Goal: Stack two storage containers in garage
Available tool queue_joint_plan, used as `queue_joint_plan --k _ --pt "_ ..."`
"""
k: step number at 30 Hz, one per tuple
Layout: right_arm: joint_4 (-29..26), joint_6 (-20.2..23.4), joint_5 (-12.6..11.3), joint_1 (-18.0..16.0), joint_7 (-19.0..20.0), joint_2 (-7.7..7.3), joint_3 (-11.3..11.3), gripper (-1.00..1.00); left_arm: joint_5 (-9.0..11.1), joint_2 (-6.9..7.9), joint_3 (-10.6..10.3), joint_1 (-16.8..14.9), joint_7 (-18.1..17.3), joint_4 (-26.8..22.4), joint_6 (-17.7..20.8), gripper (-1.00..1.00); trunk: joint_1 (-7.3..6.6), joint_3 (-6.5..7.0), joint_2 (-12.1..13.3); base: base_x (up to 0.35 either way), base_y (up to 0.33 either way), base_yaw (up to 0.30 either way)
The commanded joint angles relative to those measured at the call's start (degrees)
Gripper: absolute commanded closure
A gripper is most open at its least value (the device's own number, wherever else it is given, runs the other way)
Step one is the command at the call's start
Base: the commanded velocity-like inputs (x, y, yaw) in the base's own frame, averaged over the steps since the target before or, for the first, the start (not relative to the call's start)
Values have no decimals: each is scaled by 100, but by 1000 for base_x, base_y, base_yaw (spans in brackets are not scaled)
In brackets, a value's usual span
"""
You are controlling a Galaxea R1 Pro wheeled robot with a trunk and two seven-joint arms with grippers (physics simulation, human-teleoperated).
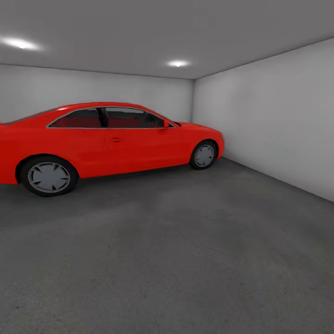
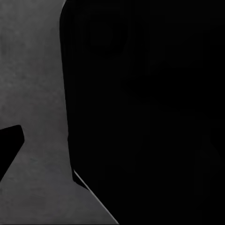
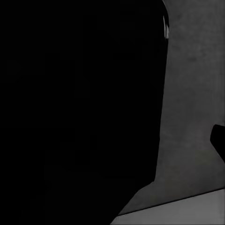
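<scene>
Neither storage container can be made out here, so their place cannot be told; going by the task, such thin-walled open bins would likely be light but flexible, best held by opposite rims. The concrete floor of the garage lies bare ahead, a red car along the far wall. Dark shapes block both wrist views; whether either gripper is open cannot be told

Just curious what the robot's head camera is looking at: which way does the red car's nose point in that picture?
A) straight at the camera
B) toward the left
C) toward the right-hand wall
C: the red car shows its side, bonnet nearest the right-hand wall.
</scene>
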Motion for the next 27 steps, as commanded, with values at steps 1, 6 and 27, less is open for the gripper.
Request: queue_joint_plan --k 1,6,27 --pt "0 0 0 -1 0 0 0 -100 0 0 0 -1 0 0 0 -100 0 -3 -2 0 0 0" --pt "-38 -14 7 -165 -9 162 -7 -100 -9 -162 21 65 -9 -6 -21 -100 0 -3 -2 0 0 0" --pt "-77 -146 5 -637 -13 303 13 -100 -4 -520 27 96 -16 -7 -49 -100 0 -3 -2 0 0 0"
